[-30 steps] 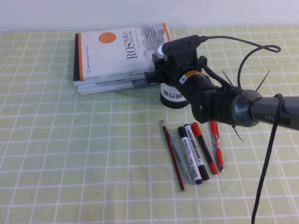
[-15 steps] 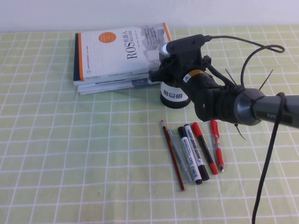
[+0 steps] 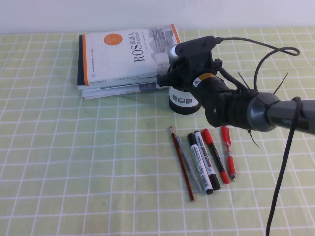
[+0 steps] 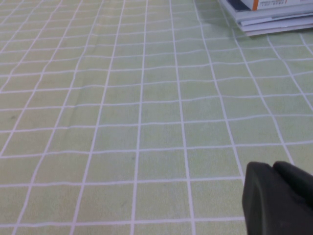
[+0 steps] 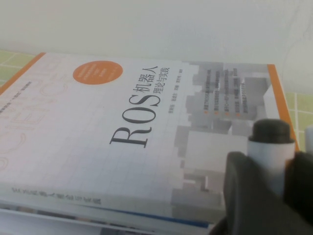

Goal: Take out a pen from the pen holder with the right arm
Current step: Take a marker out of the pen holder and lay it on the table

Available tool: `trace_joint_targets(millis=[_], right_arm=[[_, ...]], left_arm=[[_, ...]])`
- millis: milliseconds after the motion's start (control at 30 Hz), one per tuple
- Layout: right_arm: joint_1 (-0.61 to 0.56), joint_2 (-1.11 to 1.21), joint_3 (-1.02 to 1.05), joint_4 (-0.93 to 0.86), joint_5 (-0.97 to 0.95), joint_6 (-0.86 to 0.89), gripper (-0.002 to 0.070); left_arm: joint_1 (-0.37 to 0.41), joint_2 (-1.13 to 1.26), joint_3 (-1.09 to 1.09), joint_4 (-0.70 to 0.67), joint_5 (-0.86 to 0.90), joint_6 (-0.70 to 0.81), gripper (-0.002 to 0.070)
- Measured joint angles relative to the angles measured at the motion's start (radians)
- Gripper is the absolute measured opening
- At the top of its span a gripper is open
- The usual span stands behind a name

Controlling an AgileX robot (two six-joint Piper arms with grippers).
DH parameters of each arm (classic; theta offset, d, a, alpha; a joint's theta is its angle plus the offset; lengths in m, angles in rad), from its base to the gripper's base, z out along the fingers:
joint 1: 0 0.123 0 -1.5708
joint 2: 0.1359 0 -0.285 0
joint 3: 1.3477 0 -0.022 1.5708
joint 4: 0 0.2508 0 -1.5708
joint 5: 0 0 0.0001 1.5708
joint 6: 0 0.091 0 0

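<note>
The pen holder [image 3: 183,102] is a short white and black cylinder standing in front of the books. My right gripper [image 3: 173,68] hangs right over it, mostly hidden by the wrist housing. In the right wrist view a white pen with a dark cap [image 5: 268,147] stands upright between the two dark fingers [image 5: 244,188], which press on both its sides; my right gripper [image 5: 270,182] is shut on it. My left gripper [image 4: 274,169] shows only in the left wrist view, low over bare tablecloth, its fingers together with nothing in them.
A stack of books [image 3: 125,56] lies at the back, just left of the holder. In front of the holder lie a red pencil [image 3: 182,164], a clear grey pen, two black-and-white markers [image 3: 202,160], a black-and-red pen and a red pen [image 3: 216,157]. A green checked cloth [image 3: 74,162] covers the table.
My right gripper has shifted slightly to the right over the holder and its fingers have drawn in onto the pen. The pens on the table have not moved.
</note>
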Motion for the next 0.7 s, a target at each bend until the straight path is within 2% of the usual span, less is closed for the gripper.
trace_joint_targets(millis=[700], right_arm=[[0.0, -0.267, 0.0, -0.058, 0.124, 0.0, 0.012]], left_arm=[[0.0, 0.0, 0.0, 0.0, 0.0, 0.0, -0.0006]])
